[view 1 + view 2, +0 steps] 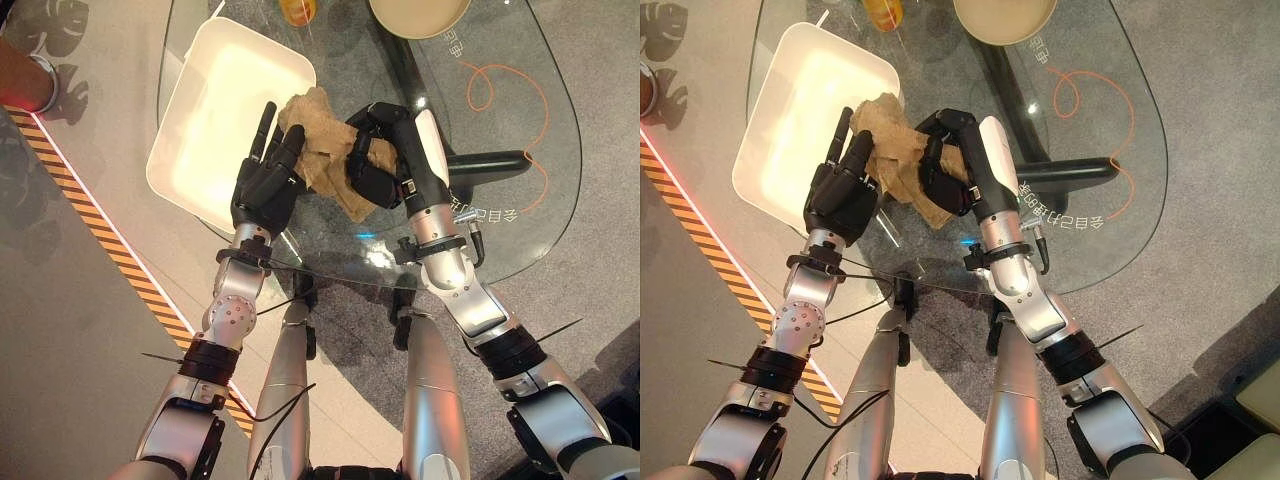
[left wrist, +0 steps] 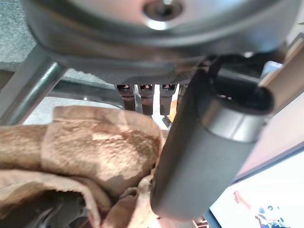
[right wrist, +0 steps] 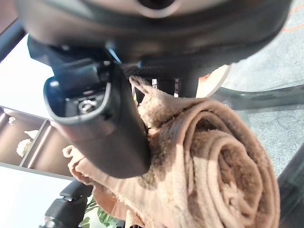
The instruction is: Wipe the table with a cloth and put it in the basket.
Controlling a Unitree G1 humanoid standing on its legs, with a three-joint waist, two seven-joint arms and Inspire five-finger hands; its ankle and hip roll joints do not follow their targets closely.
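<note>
Crumpled tan terry cloth above the round glass table, just beside the white rectangular basket, apparently clenched in the right hand, the left hand's straight fingers touching it.

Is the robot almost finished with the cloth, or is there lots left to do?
Whether the wiping is done cannot be told. In hand: the brown cloth is bunched above the glass table, the right robot hand curled round it and the left robot hand with straight fingers against it. Left: putting it in the white basket beside it.
</note>
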